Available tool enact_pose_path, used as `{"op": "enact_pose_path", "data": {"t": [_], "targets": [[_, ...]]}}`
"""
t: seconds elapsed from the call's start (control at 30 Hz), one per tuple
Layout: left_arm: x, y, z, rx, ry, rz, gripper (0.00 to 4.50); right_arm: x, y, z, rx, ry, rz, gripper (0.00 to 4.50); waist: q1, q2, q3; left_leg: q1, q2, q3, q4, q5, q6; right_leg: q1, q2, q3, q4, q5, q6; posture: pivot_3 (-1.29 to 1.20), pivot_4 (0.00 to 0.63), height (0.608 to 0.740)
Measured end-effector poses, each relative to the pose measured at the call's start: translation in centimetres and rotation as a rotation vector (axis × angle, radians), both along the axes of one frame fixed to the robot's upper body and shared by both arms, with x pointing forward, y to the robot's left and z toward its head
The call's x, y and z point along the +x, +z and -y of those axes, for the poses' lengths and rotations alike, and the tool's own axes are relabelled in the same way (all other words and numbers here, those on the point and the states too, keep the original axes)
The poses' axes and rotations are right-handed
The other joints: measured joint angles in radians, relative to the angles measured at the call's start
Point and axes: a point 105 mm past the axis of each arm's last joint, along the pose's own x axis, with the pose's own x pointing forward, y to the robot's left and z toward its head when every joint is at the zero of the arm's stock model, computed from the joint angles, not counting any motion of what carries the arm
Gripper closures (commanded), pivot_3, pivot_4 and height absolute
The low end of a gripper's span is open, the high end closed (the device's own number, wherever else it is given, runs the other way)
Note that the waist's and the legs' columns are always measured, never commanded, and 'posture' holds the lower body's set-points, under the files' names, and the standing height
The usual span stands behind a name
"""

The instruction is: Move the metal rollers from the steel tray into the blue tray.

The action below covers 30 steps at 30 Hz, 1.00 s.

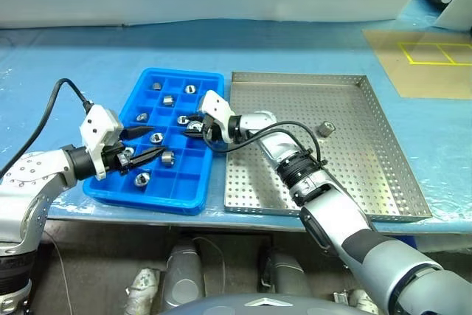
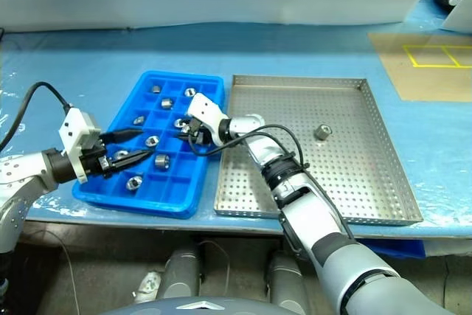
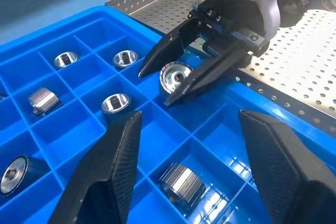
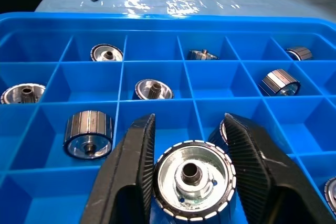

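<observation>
Shiny silver-grey metal, ribbed round its rim with a dark centre hole, sits between the two black fingers of the right gripper (image 1: pixel 196 126): this roller (image 4: pixel 192 183) is being set into a compartment of the bright blue plastic tray (image 1: pixel 193 198) with its grid of small square cells. In the right wrist view the fingers stand on either side of the roller with a thin gap showing along one of them, so I judge the release has begun, though whether the grip has fully let go I cannot tell. Ahead of and around those fingertips, other rollers of the same kind already lie one to a cell. The left gripper (image 1: pixel 143 155) hovers low over the same tray, facing the right one, its fingers apart and holding nothing, with a filled cell just below them. Behind the right gripper, along its arm, lies the large square steel tray (image 1: pixel 383 138) with the perforated floor, and one small metal roller (image 1: pixel 325 129) rests on it, well apart from the fingers. The step in hand is the drop-off. Next, the right fingers likely need to spread clear and lift straight out without dragging the part up, then swing back to that last roller.
</observation>
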Motion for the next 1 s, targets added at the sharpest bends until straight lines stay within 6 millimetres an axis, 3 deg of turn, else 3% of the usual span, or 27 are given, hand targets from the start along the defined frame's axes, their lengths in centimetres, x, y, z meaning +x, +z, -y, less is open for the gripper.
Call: {"op": "enact_pose_path", "data": {"t": [0.07, 0.27, 0.43, 0.57, 0.7, 1.0], "targets": [[0.2, 0.0, 0.2, -0.002, -0.014, -0.002, 1.38, 0.0, 0.0, 0.1, 0.001, -0.008, -0.002, 0.94, 0.000, 0.000, 0.000, 0.000, 0.000, 0.000, 0.000, 0.000, 0.000, 0.000, 0.000, 0.000, 0.001, 0.000, 0.000, 0.13, 0.150, 0.740], [1.0, -0.1, 0.7, -0.010, -0.052, -0.007, 1.38, 0.6, 0.1, 0.9, 0.008, -0.063, -0.005, 0.94, -0.004, 0.000, 0.000, 0.001, 0.000, 0.000, 0.001, 0.001, -0.001, 0.000, 0.000, 0.000, 0.003, 0.000, 0.000, 0.04, 0.150, 0.740], [2.5, -0.1, 2.4, -0.026, -0.135, 0.001, 1.38, 1.6, 1.6, 2.7, 0.041, -0.153, 0.041, 0.94, -0.007, 0.000, 0.000, 0.001, 0.000, 0.000, 0.003, 0.001, -0.002, 0.002, 0.000, 0.001, 0.004, 0.000, 0.000, -0.10, 0.150, 0.740], [4.3, -0.3, 4.6, -0.053, -0.219, 0.007, 1.38, 2.9, 2.6, 5.8, 0.066, -0.279, 0.067, 0.94, -0.022, -0.001, 0.000, 0.001, -0.001, 0.000, 0.005, 0.002, -0.003, 0.003, 0.000, 0.001, 0.004, 0.001, 0.001, -0.17, 0.150, 0.740], [6.0, -0.3, 7.9, -0.069, -0.351, 0.012, 1.38, 4.0, 2.1, 10.6, 0.056, -0.459, 0.062, 0.94, -0.047, -0.001, -0.001, 0.002, -0.001, 0.001, 0.005, 0.004, -0.006, 0.004, 0.000, 0.002, 0.003, 0.001, 0.001, -0.33, 0.150, 0.740], [8.1, -1.2, 12.9, -0.073, -0.557, -0.014, 1.38, 2.2, 0.6, 18.1, 0.025, -0.736, 0.057, 0.94, -0.130, -0.001, -0.001, 0.002, -0.002, 0.002, 0.006, 0.002, -0.002, 0.004, 0.001, 0.005, 0.000, 0.001, 0.001, -0.54, 0.150, 0.740]]}}
